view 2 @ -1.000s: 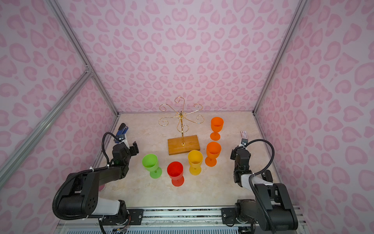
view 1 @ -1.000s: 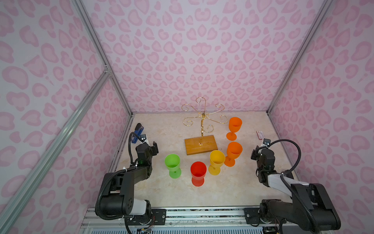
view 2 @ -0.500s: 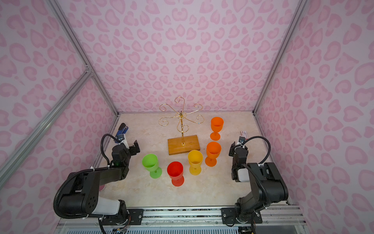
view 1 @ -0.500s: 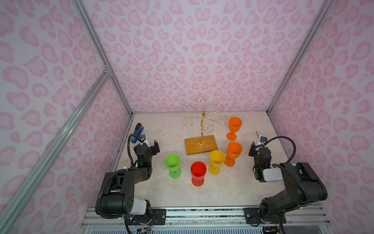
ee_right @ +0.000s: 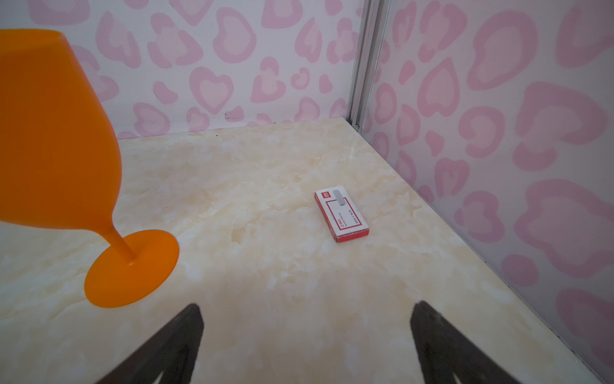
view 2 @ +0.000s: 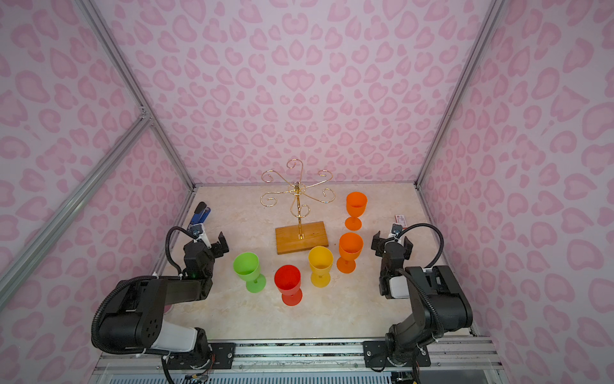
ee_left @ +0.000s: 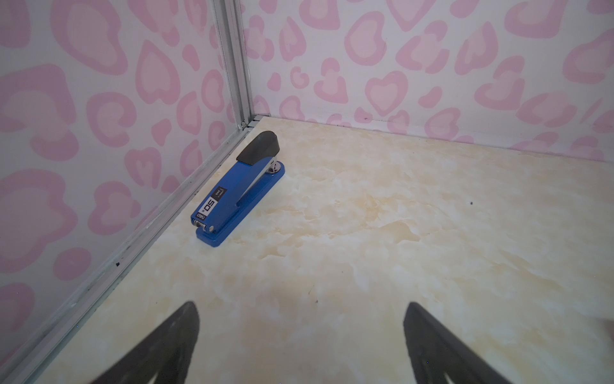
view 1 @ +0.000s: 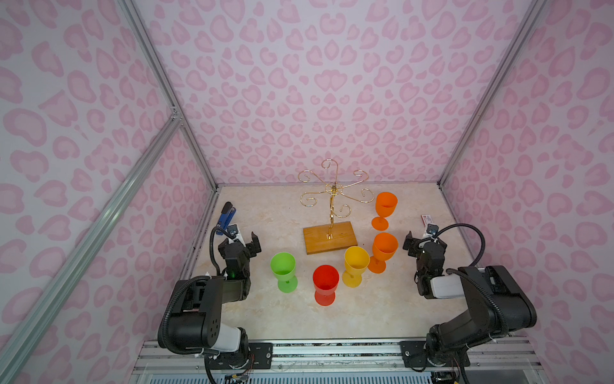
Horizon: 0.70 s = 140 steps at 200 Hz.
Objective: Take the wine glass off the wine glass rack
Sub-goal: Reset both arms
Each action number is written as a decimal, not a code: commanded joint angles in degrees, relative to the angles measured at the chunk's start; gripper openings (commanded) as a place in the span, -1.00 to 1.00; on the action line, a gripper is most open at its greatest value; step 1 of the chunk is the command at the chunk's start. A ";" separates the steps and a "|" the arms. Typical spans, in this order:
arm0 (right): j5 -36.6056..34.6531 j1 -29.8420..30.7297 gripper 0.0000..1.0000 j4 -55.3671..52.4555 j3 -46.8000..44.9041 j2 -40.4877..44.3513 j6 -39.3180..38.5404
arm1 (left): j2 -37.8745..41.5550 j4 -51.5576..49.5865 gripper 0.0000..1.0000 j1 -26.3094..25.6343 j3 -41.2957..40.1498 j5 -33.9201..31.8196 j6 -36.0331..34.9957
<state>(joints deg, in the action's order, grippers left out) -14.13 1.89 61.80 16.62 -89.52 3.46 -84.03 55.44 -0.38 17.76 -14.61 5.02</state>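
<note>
Right hand [ee_right: 307,307] widened, left hand [ee_left: 301,306] wide; spiral gold wire rack [view 1: 324,240], probably metal.

Five wine glasses total: two orange glasses [view 1: 386,204], one yellow glass [view 1: 356,259], one red glass [view 1: 325,279], one green glass [view 1: 282,266]. Plus one wine glass rack [view 1: 315,241], one stapler [ee_left: 239,189], one small box [ee_right: 342,214], staples I think.

A blue stapler [ee_left: 237,189] lies beside the left wall [ee_left: 99,133], a red-and-white box [ee_right: 342,215] near the right wall [ee_right: 498,133].
</note>
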 commanded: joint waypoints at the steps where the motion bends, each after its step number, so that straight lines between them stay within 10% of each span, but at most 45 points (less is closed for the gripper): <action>1: -1.40 0.32 0.96 1.66 0.30 -0.31 -0.63 | -0.11 2.83 0.95 0.03 -0.10 -0.57 0.42; 140: -0.90 0.49 0.96 0.78 0.79 -0.43 -1.12 | -0.10 2.92 0.95 0.03 -0.09 -0.55 0.39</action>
<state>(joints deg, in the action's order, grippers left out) -14.35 2.35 61.39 17.67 -89.73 2.44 -84.03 55.83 -0.38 17.76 -14.81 5.02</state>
